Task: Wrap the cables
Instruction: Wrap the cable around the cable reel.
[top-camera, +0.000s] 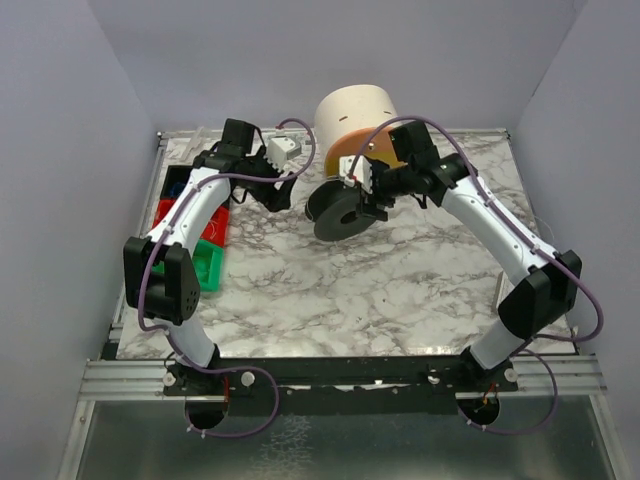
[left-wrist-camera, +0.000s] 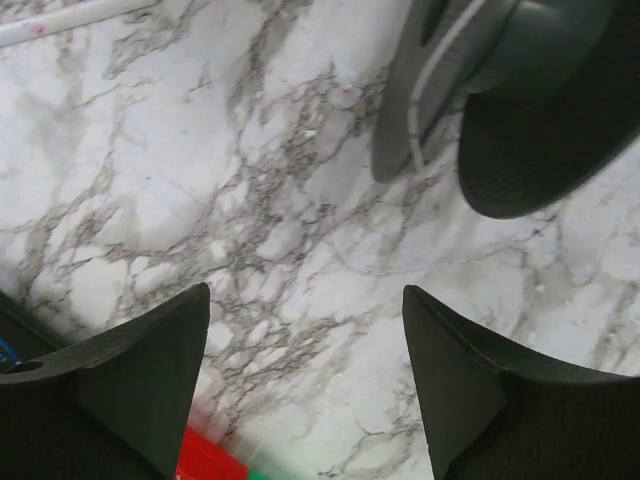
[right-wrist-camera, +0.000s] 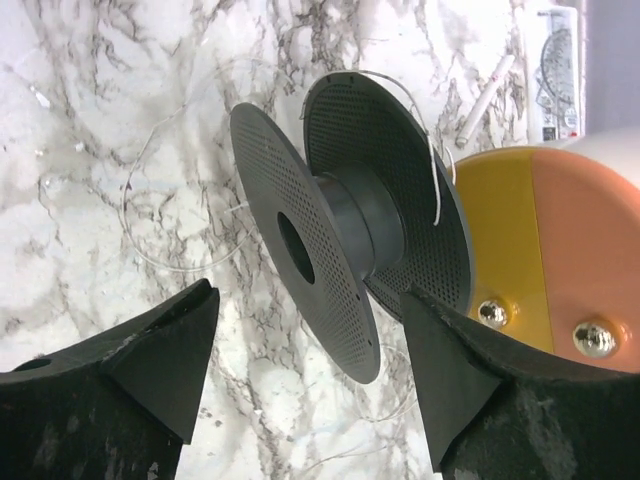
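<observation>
The dark grey spool (top-camera: 338, 213) stands on edge on the marble table between my two grippers. In the right wrist view the spool (right-wrist-camera: 340, 220) fills the middle, its hub bare. A pale cable strand (right-wrist-camera: 436, 170) hangs over the rear flange, and thin loops of cable (right-wrist-camera: 150, 250) lie loose on the marble to its left. My right gripper (right-wrist-camera: 310, 292) is open, its jaws wide on either side of the front flange's lower edge without touching it. My left gripper (left-wrist-camera: 305, 290) is open over bare marble, with the spool (left-wrist-camera: 520, 110) ahead to its right.
A cream and orange cylinder (top-camera: 358, 122) stands just behind the spool, and its orange face (right-wrist-camera: 540, 250) sits close to my right finger. Red, green and black bins (top-camera: 205, 235) line the left edge under my left arm. A white tube (right-wrist-camera: 488, 95) lies far back.
</observation>
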